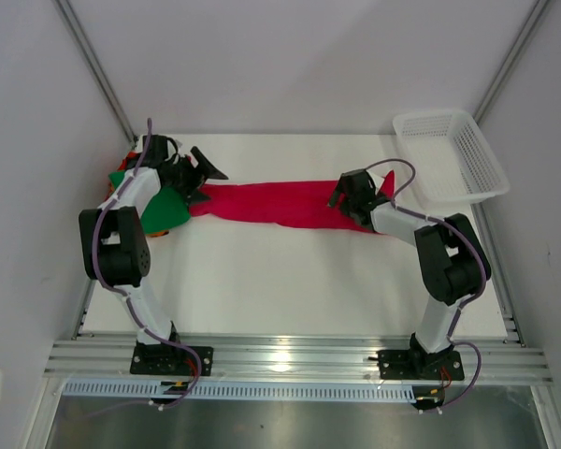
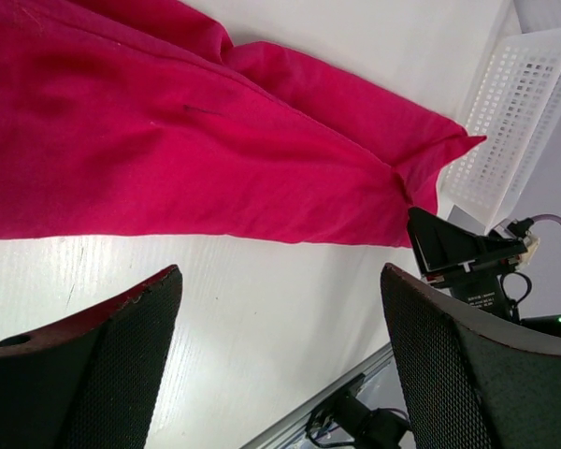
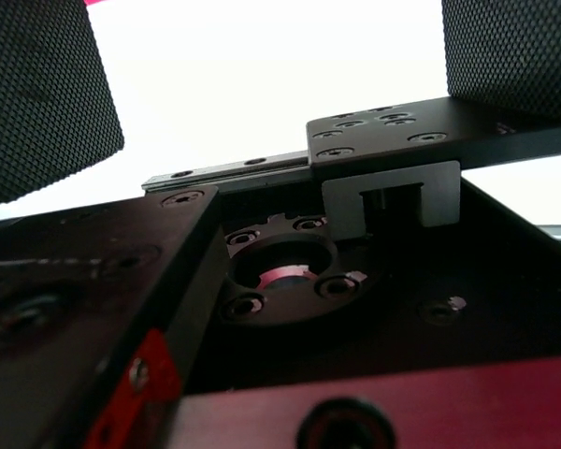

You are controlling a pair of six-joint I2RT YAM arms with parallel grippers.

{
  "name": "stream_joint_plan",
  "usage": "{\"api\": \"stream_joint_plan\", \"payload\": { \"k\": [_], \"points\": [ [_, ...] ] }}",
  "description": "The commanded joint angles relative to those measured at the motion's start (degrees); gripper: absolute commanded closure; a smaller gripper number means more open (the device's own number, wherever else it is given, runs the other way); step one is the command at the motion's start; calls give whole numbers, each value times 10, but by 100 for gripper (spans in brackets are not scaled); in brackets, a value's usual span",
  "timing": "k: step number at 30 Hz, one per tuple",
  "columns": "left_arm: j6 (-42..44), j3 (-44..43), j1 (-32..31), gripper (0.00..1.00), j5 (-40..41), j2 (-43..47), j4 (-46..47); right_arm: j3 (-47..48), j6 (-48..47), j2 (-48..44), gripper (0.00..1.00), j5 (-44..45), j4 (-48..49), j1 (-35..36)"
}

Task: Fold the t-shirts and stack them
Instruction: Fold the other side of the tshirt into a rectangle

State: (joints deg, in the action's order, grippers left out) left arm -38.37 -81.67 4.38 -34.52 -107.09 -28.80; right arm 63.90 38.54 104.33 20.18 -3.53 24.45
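A crimson t-shirt (image 1: 280,203) lies stretched in a long bunched band across the middle of the table; it also fills the top of the left wrist view (image 2: 168,140). My left gripper (image 1: 208,180) is open at the shirt's left end, its jaws wide apart and empty over bare table (image 2: 280,271). My right gripper (image 1: 349,193) is over the shirt's right end; its pads stand wide apart with nothing between them (image 3: 280,56). It also shows in the left wrist view (image 2: 449,245), beside the shirt's pointed corner. A green t-shirt (image 1: 161,211) lies at the left, under my left arm.
A white mesh basket (image 1: 452,155) stands at the back right corner, also in the left wrist view (image 2: 519,112). Orange and red cloth (image 1: 124,161) pokes out behind the green shirt at the far left. The aluminium rail (image 1: 290,357) runs along the near edge.
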Motion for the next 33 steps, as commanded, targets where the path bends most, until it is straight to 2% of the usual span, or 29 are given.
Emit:
{"api": "stream_joint_plan", "payload": {
  "k": [1, 6, 15, 18, 23, 33],
  "points": [
    [22, -13, -3, 12, -16, 43, -1, 17, -8, -33, 8, -1, 7, 10],
    [10, -14, -3, 11, -27, 39, 7, 29, -15, -50, 7, -14, 27, 16],
    [10, 4, -5, 11, -30, 45, 9, 76, -22, -1, 8, -21, 29, 19],
    [3, 10, -5, 11, -38, 49, 15, 77, -22, 15, 8, -37, 62, 19],
    [-20, 36, -17, 11, -58, 76, 49, 88, -15, 46, 9, -106, 122, 18],
    [-20, 62, -31, 11, -76, 123, 55, 166, 33, 133, 10, -211, 152, 33]
  ]
}}
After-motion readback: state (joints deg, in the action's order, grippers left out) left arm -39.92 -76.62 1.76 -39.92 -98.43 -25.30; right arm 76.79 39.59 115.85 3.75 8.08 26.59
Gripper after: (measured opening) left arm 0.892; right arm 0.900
